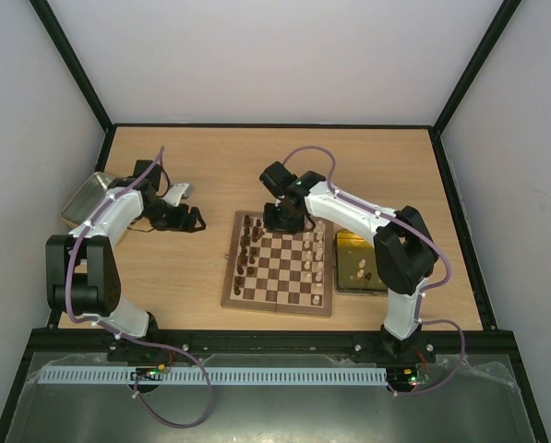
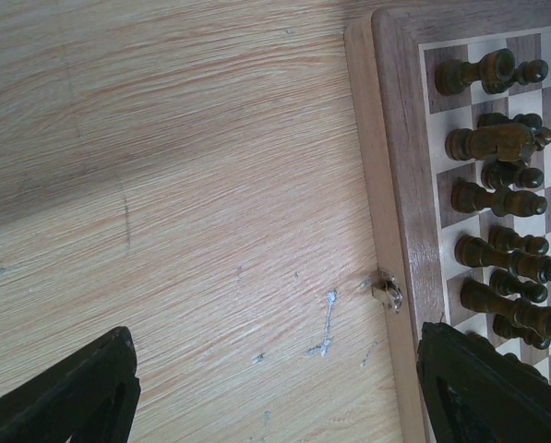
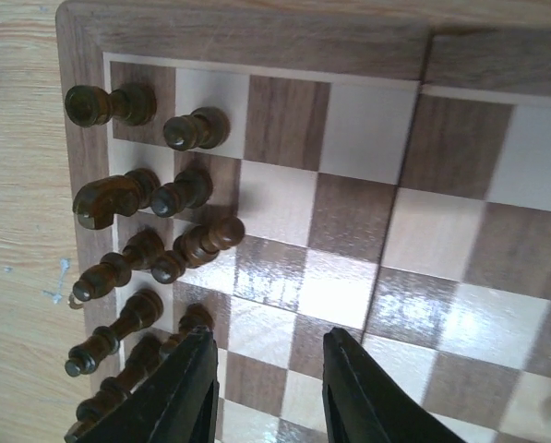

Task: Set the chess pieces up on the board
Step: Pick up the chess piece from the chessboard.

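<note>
Right gripper (image 3: 268, 392) hangs spread and empty over the square checkered wooden board (image 1: 275, 308), beside dark brown chess pieces (image 3: 137, 249); left gripper (image 2: 275, 406) gapes wide just off that board.

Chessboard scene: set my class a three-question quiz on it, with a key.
1. True or false: the dark pieces stand along the board's left side in the top view.
2. What does the left pincer hold? A nothing; B a dark piece; C a pale piece.
3. Fill in: the right pincer hangs over the ____.
Key: 1 true; 2 A; 3 board.
</note>
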{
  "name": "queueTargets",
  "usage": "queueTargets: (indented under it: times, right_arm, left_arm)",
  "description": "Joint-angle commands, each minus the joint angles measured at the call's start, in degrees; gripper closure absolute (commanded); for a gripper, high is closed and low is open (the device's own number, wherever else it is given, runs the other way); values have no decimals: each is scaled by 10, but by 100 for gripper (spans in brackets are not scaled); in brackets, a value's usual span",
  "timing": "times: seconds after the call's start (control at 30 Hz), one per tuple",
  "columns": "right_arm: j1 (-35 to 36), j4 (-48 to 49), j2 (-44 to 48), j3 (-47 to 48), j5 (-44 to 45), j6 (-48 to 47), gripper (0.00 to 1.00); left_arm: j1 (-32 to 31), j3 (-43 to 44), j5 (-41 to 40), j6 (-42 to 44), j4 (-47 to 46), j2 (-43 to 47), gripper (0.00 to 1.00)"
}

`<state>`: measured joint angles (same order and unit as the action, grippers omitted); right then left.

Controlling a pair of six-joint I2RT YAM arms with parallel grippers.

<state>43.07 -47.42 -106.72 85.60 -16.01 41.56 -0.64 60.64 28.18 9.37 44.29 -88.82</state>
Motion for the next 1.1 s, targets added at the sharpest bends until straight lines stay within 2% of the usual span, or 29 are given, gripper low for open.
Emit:
queueTargets:
  times: [0.0, 0.57, 1.07]
  right_arm:
    - [-6, 64, -16, -20, -61, 28, 70]
    - [-54, 200, 4, -122, -129, 82, 71]
    - [-70, 291, 18, -163, -187, 117, 72]
  left_arm:
    - [5, -10, -2, -4, 3, 9, 17]
    - [5, -10, -1, -3, 3, 3, 17]
    - [5, -11, -2, -3, 3, 1, 17]
